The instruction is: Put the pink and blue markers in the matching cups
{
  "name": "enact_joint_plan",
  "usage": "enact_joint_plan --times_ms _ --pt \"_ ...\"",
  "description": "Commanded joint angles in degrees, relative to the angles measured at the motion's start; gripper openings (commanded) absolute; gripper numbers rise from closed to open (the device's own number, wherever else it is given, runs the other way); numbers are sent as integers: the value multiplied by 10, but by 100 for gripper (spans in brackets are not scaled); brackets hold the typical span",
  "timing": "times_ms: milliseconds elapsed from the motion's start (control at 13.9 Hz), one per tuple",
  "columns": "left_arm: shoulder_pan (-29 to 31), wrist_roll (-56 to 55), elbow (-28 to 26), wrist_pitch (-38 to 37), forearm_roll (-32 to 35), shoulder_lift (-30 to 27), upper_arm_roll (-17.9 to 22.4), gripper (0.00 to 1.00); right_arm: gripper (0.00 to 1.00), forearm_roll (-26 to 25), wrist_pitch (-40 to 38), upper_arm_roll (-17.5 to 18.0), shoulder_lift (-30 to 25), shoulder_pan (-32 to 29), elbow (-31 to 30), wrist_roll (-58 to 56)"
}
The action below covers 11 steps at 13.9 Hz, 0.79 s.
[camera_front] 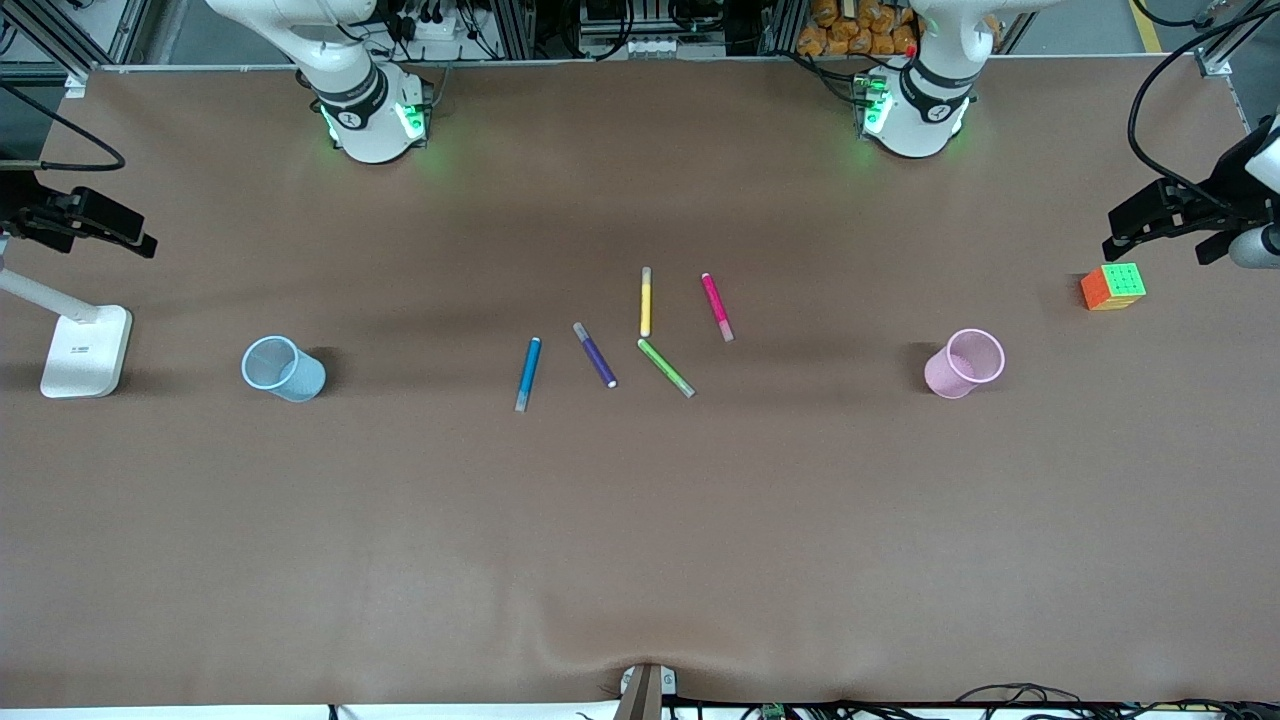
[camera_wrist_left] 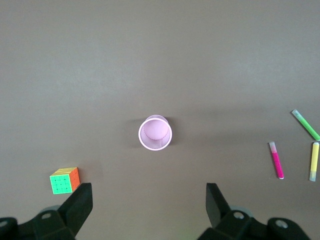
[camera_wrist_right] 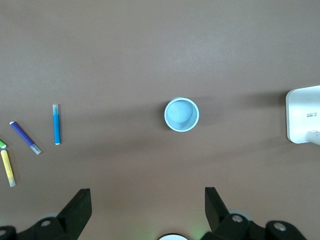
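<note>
Nothing was placed: pink marker and blue marker lay on the counter; pink cup and blue cup stood empty; my left fingers and right fingers were spread, high over the cups

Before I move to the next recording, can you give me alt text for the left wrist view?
The open left hand hangs above an upright, empty pink cup on the brown table. A colour cube sits beside the cup, and pink, yellow and green markers lie apart from it.
</note>
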Motion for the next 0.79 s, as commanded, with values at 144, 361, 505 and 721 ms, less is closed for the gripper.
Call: enact_joint_plan --times_ms 144,361,505,721 --pt "4 3 11 -12 -8 2 -1 100 100 0 -13 0 -5 2 3 11" --pt "0 2 13 -19 -7 4 -1 100 100 0 -13 0 -5 2 3 11" --pt "-2 3 28 -31 1 16 -2 100 100 -1 -13 0 -5 3 3 11" --pt "1 2 20 -44 1 31 -3 100 100 0 -12 1 -5 6 2 11"
